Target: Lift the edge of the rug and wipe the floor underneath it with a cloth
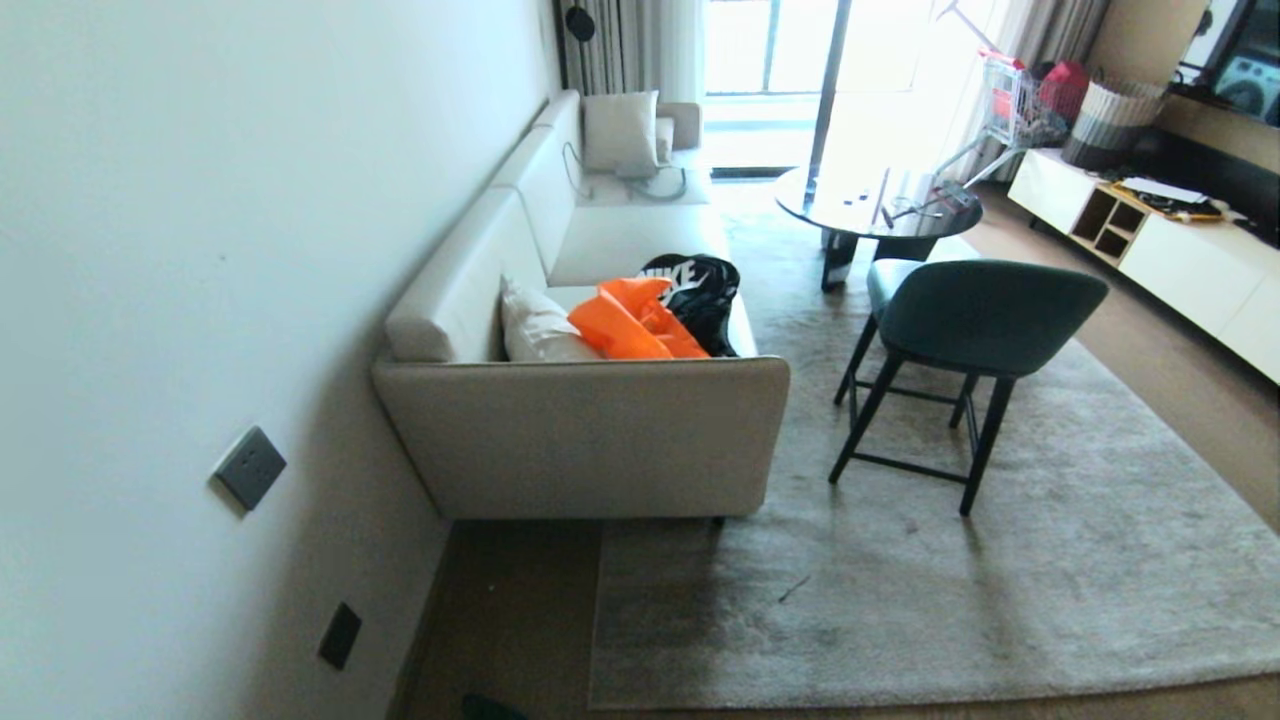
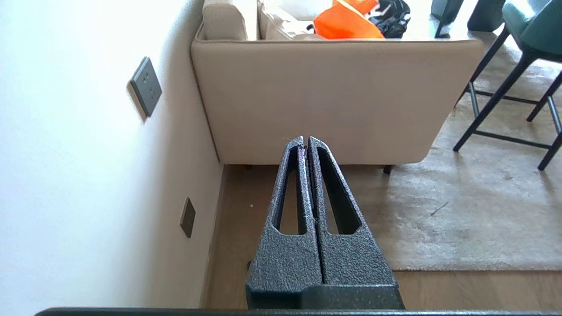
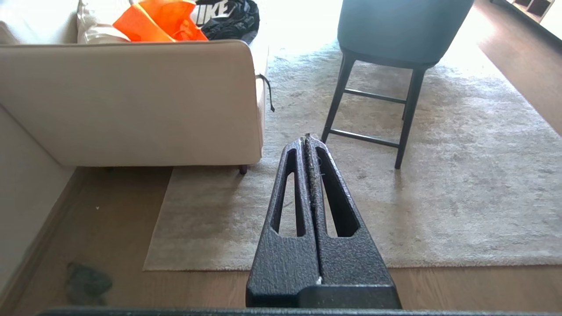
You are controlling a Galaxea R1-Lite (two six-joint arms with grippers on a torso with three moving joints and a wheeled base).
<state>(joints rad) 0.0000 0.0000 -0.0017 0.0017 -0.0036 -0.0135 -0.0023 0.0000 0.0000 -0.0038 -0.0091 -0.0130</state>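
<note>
Rug (image 1: 1000, 560) lies flat on the floor (image 1: 510, 610), its near edge (image 1: 900, 697) running straight across the bottom of the head view and its left corner (image 3: 147, 267) down against the planks, with a bare strip of floor between the rug's left border and the wall (image 1: 200, 250). The cloth (image 3: 85, 283) sits as a dark crumpled lump on the floor near the wall's skirting, apart from the rug corner; in the head view only a dark sliver of it shows at the bottom edge. Neither arm appears in the head view. The left gripper (image 2: 305, 139) is clenched on nothing, fingers pressed together, held above the floor strip and pointing toward the sofa (image 1: 580, 430) end. The right gripper (image 3: 307, 137) is likewise clenched and empty, with bits of lint along the seam between its fingers, held over the rug's near part and pointing toward the stool (image 1: 960, 330). The stool stands on the rug, just beside the sofa, which carries an orange bag (image 1: 630, 320) and a black bag (image 1: 700, 290). A round table (image 1: 870, 205) stands farther back.
</note>
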